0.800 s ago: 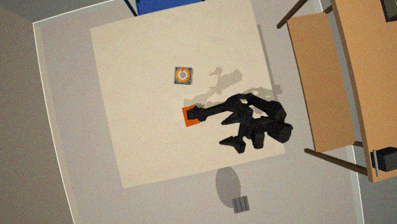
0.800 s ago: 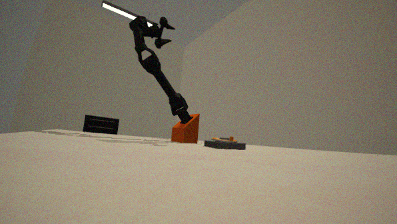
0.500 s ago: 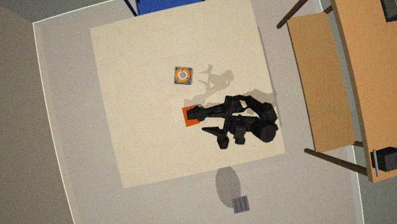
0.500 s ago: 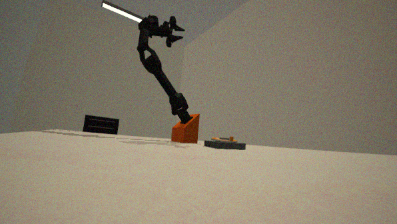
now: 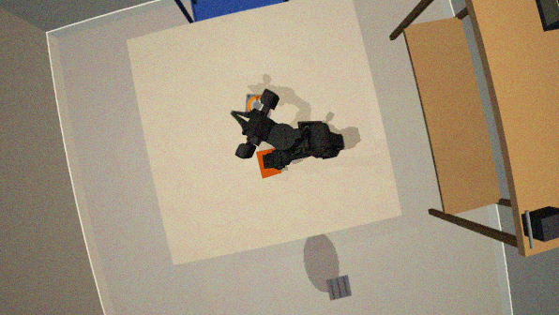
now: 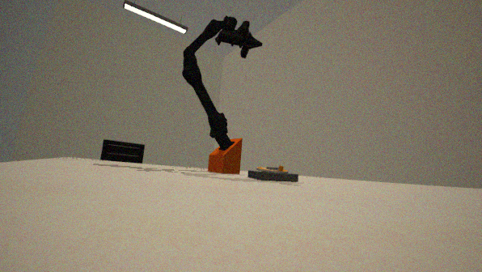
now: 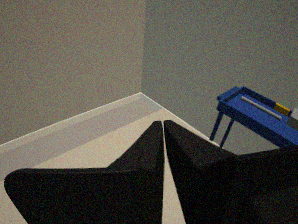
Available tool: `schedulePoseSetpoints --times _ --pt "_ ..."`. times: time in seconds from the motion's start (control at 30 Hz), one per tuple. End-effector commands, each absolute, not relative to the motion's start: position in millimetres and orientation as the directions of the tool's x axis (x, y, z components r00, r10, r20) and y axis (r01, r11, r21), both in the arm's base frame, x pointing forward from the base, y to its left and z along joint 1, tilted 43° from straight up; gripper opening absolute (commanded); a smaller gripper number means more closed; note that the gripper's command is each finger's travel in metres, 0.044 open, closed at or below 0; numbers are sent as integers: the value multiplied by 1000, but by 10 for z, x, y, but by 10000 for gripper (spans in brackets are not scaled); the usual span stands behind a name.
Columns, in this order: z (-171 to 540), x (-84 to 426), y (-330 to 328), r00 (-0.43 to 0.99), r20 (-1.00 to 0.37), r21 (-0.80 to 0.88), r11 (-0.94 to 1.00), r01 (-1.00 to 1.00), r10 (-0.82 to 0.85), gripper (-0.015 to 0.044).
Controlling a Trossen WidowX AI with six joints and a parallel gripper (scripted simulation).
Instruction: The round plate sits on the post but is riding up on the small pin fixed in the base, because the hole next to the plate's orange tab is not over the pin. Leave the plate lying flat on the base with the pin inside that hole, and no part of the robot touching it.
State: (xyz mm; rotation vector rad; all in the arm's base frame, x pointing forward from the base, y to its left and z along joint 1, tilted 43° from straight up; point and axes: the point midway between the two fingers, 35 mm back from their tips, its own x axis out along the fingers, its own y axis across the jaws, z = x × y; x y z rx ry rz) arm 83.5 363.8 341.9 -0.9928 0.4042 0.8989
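There are no words, numbers, labels or signs to read anywhere in these pictures. Nothing is written on any of the things you can see.
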Motion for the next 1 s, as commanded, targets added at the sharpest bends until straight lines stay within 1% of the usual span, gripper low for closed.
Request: schedulePoseSetpoints --times 0.0,0.1,0.23,0.27,0.4,0.5,0.53,0.77,0.83,0.97 --pt "3074 1312 3612 644 -694 -559 323 -763 322 0" --pt "2822 1727 3466 677 -712 -578 390 -717 189 0" --pt "2411 2276 3216 680 -733 -586 493 -643 14 0" --pt "2390 2302 3200 679 -734 -587 496 -640 6 0" --pt "1967 2771 2819 637 -754 -598 566 -567 -159 0" --pt "1688 3033 2503 590 -764 -606 607 -515 -262 0" --pt "1667 3051 2476 585 -765 -605 611 -510 -270 0" --pt "1009 3462 1501 400 -774 -619 718 -317 -491 0" --pt "941 3486 1385 378 -771 -625 723 -294 -512 0" --pt "557 3523 701 233 -750 -657 736 -163 -619 0"
